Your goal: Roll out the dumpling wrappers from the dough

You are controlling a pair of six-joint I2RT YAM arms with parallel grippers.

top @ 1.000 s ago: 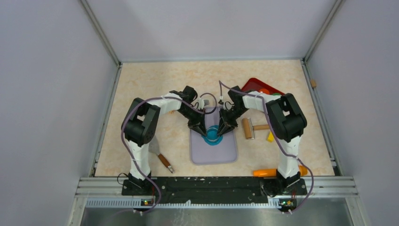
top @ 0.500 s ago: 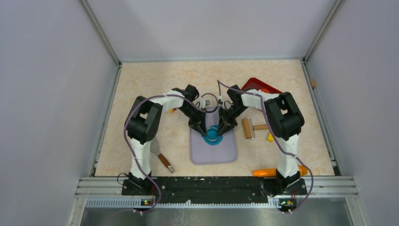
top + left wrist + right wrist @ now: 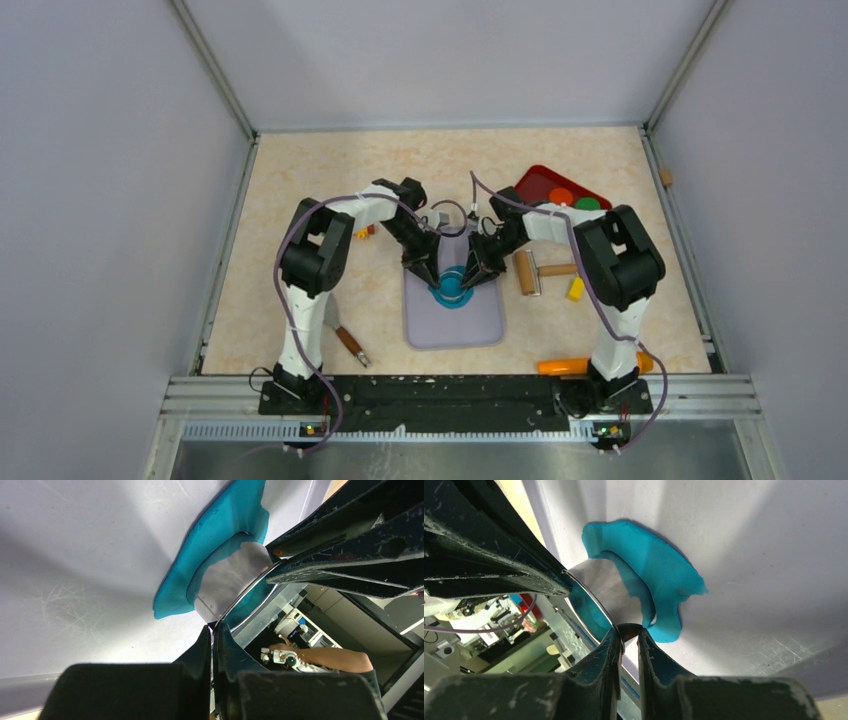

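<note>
both claws pinch one metal ring. the left claw nips the rim on its left side and the right claw the rim on its right. each pair of fingers is pressed together with only the thin steel edge between them.

one beige table carries everything. two arms reach in from the near edge and meet over its middle. one lavender mat lies between them, flat on the table. one red tray sits at the far right, with two round pieces in it, one orange and one green. one wooden roller lies just right of the mat, apart from both claws. one long orange piece lies by the right arm's base. one brown-handled tool lies beside the left arm. one small yellow block sits right of the roller.

one patch of dough lies about the middle of the mat, teal, flattened and ragged at the edge. the ring stands upright in it, and dough spreads beyond the ring's wall on the mat side. the right wrist view shows the same: dough wraps the base of the ring. more teal shows inside the hoop. the claw tips touch the rim only and stay above the dough.
</note>
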